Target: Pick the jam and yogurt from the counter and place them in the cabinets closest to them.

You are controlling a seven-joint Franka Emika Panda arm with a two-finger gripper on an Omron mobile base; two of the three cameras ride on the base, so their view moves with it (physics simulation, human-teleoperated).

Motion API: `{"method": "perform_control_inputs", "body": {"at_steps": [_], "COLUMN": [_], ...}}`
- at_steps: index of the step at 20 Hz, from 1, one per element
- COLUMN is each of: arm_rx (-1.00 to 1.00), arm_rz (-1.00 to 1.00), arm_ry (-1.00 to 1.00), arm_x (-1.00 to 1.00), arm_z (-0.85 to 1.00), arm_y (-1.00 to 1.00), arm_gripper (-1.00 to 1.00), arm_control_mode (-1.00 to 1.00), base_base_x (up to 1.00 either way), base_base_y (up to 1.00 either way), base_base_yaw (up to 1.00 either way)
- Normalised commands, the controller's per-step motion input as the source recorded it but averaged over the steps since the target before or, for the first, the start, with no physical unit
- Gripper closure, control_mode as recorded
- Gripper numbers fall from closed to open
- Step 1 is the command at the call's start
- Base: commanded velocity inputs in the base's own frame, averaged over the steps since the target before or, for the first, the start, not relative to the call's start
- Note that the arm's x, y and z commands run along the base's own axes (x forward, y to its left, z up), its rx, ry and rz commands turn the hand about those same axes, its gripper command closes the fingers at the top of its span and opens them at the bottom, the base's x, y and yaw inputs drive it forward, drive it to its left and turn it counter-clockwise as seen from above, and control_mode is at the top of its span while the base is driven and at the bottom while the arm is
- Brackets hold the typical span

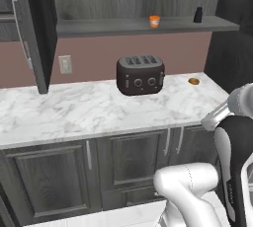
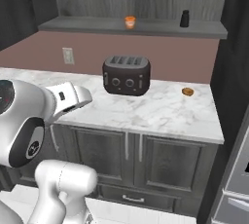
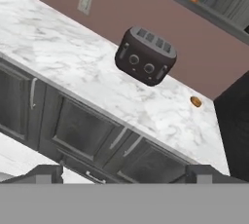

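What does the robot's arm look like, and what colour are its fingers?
The arm is glossy white with rounded, chunky segments and dark, nearly black joints. A round dark cap sits on one joint, bearing a small pale mark. In the hand view, the fingertips are small, dark grey and blocky.

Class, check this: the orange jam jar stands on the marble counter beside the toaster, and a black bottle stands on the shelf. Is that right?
Not quite. The jam jar stands on the grey shelf above the toaster, not on the counter. The black bottle is on that shelf too. The left base view shows this.
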Motion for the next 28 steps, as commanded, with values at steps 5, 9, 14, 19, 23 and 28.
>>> {"method": "perform_control_inputs", "body": {"at_steps": [5,9,14,19,23,28], "arm_rx": [0.0,0.0,0.0,0.0,0.0,0.0], "arm_rz": [0.0,0.0,0.0,0.0,0.0,0.0], "arm_ry": [0.0,0.0,0.0,0.0,0.0,0.0], "arm_x": [0.0,0.0,0.0,0.0,0.0,0.0], "arm_z": [0.0,0.0,0.0,0.0,0.0,0.0], "arm_y": [0.0,0.0,0.0,0.0,0.0,0.0], "arm_gripper": [-1.0,-1.0,-1.0,-1.0,-1.0,-1.0], "arm_control_mode": [1.0,1.0,1.0,1.0,1.0,1.0], "base_base_x": [-0.55,-0.13,-0.12,-0.52,-0.39,-0.05], "base_base_y": [0.0,0.0,0.0,-0.02,0.0,0.0], "base_base_yaw": [0.0,0.0,0.0,0.0,0.0,0.0]}}
